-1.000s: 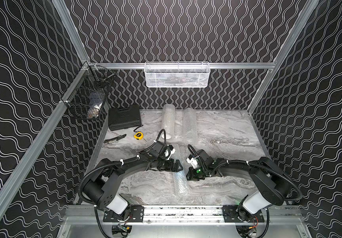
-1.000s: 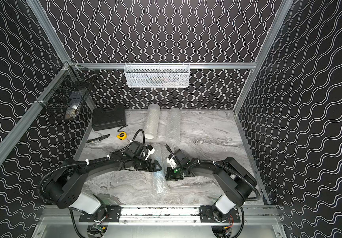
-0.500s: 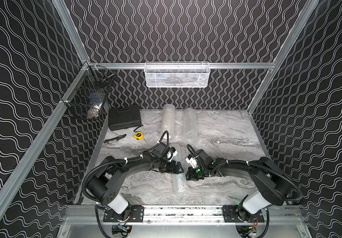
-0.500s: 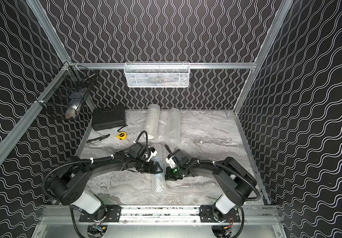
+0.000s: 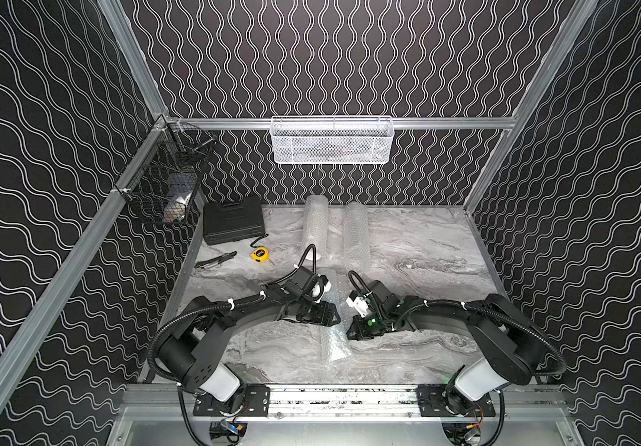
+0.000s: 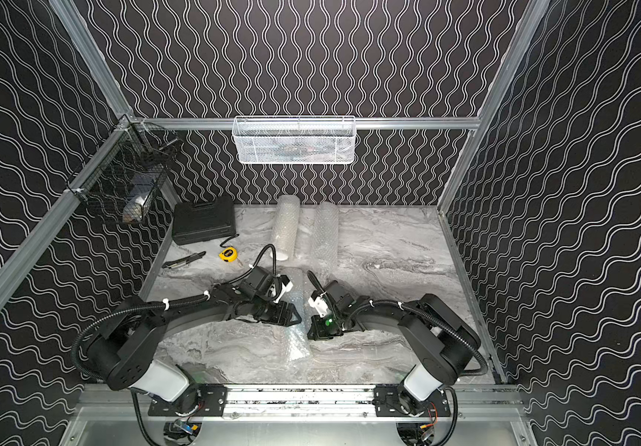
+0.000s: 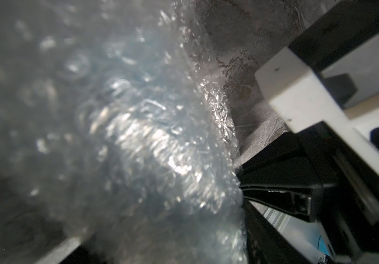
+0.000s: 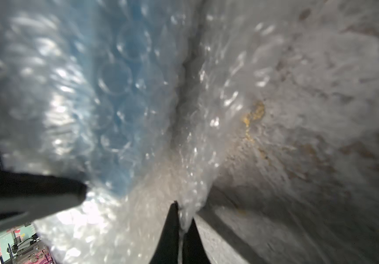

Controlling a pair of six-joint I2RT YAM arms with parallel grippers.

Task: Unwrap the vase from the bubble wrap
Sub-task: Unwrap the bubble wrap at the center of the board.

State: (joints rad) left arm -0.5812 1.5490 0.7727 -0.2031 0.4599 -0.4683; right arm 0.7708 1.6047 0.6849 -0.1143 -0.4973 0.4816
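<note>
Clear bubble wrap [image 5: 335, 345] lies bundled at the middle of the grey marbled tabletop [image 5: 427, 251], between the two grippers in both top views [image 6: 297, 347]. The right gripper [image 8: 181, 218] is clenched on it: in the right wrist view its two black fingertips meet with a thin pleat of the wrap squeezed between them. A blue object [image 8: 127, 57] shows through the layers just beyond that pinch, too blurred for its shape to be told. The left gripper [image 5: 333, 314] faces the bundle from the opposite side. One dark finger [image 8: 47, 189] lies against the wrap, but whether the jaws are clamped or apart I cannot tell. In the left wrist view the wrap [image 7: 138, 137] fills most of the frame. Well behind, near the back wall, a rolled sheet [image 5: 315, 228] and a second rolled sheet [image 5: 355, 231] lie side by side. A black case [image 5: 234, 224], a yellow tape measure [image 5: 259, 253] and a utility knife [image 5: 214, 260] sit at the back left.
</note>
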